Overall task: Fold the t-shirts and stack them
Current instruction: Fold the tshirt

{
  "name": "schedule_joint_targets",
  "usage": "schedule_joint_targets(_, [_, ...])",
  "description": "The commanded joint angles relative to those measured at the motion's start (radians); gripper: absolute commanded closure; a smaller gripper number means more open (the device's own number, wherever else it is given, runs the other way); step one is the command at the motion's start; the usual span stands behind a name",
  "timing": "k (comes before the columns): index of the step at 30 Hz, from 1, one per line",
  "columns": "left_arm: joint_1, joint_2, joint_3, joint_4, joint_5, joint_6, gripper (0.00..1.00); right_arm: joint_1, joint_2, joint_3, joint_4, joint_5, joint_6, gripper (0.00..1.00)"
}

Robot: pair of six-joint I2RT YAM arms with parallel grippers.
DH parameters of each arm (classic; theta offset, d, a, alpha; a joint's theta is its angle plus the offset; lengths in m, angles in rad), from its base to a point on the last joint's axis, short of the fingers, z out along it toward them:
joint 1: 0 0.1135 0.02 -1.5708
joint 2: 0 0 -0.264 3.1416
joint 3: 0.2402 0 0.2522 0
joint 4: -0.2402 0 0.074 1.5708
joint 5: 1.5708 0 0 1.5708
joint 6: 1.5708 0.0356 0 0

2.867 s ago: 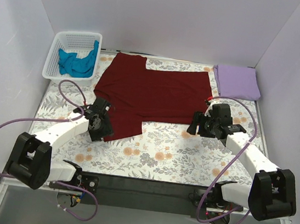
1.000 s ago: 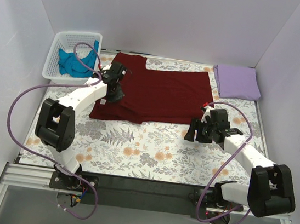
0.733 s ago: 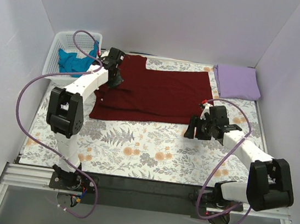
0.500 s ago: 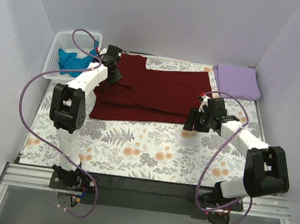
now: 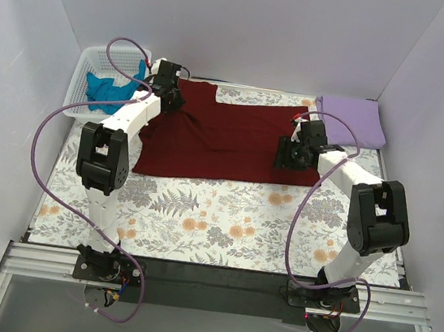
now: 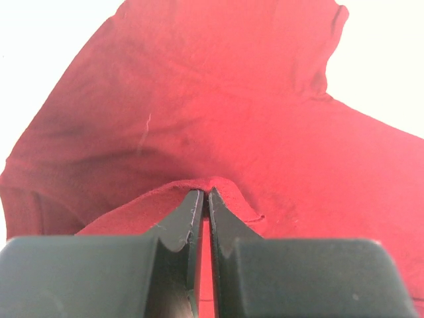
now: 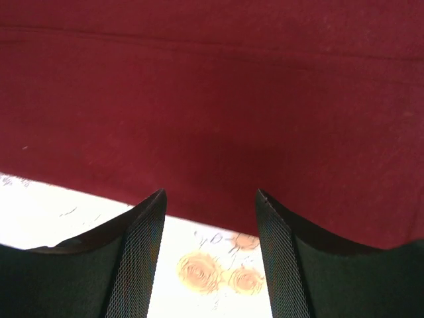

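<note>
The dark maroon t-shirt (image 5: 226, 138) lies spread across the back middle of the table, its left part folded over. My left gripper (image 5: 168, 98) is at the shirt's back left corner, shut on a raised fold of maroon fabric (image 6: 205, 189). My right gripper (image 5: 289, 157) hovers over the shirt's right edge, open, with nothing between its fingers (image 7: 149, 225); below them I see the shirt's hem (image 7: 212, 205) and floral cloth. The lavender t-shirt (image 5: 351, 121) lies folded at the back right. The teal t-shirt (image 5: 109, 94) is crumpled in the basket.
A white lattice basket (image 5: 91, 63) stands at the back left corner, close to my left gripper. The floral-print cloth (image 5: 224, 215) covers the table. White walls close in the back and both sides. A purple cable (image 5: 123, 42) loops over the basket.
My left gripper has carried the shirt's left part from the near left up to the back left corner, still shut on it. My right gripper moved back over the shirt's right edge, jaws narrowing slightly.
</note>
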Motion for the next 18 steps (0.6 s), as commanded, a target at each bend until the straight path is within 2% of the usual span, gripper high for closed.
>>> schedule_joint_targets(1, [0.012, -0.014, -0.005, 0.089, 0.004, 0.025, 1.00, -0.006, 0.050, 0.062, 0.024, 0.052, -0.013, 0.38])
schedule_joint_targets(6, [0.015, 0.000, -0.019, 0.100, 0.007, 0.030, 0.96, -0.025, 0.100, 0.098, 0.024, 0.049, -0.006, 0.38])
schedule_joint_targets(8, [0.019, 0.005, -0.039, 0.104, -0.001, 0.024, 0.91, -0.029, 0.107, 0.096, 0.024, 0.043, -0.006, 0.38])
schedule_joint_targets(9, [0.019, 0.008, -0.047, 0.106, -0.005, 0.024, 0.79, -0.029, 0.107, 0.092, 0.025, 0.043, -0.006, 0.38])
schedule_joint_targets(12, [0.024, 0.005, -0.063, 0.098, -0.028, 0.021, 0.64, -0.042, 0.097, 0.064, 0.028, 0.038, 0.004, 0.38])
schedule_joint_targets(13, [0.024, -0.009, -0.067, 0.090, -0.034, 0.019, 0.55, -0.048, 0.085, 0.043, 0.033, 0.029, 0.011, 0.38])
schedule_joint_targets(15, [0.025, -0.036, -0.091, 0.069, -0.056, 0.012, 0.49, -0.072, 0.067, 0.021, 0.042, 0.010, 0.020, 0.38])
schedule_joint_targets(16, [0.025, -0.075, -0.106, 0.063, -0.056, 0.008, 0.43, -0.080, 0.044, 0.010, 0.056, -0.011, 0.025, 0.38])
schedule_joint_targets(18, [0.024, -0.121, -0.137, 0.043, -0.048, -0.005, 0.41, -0.112, 0.018, -0.025, 0.076, -0.052, 0.043, 0.38])
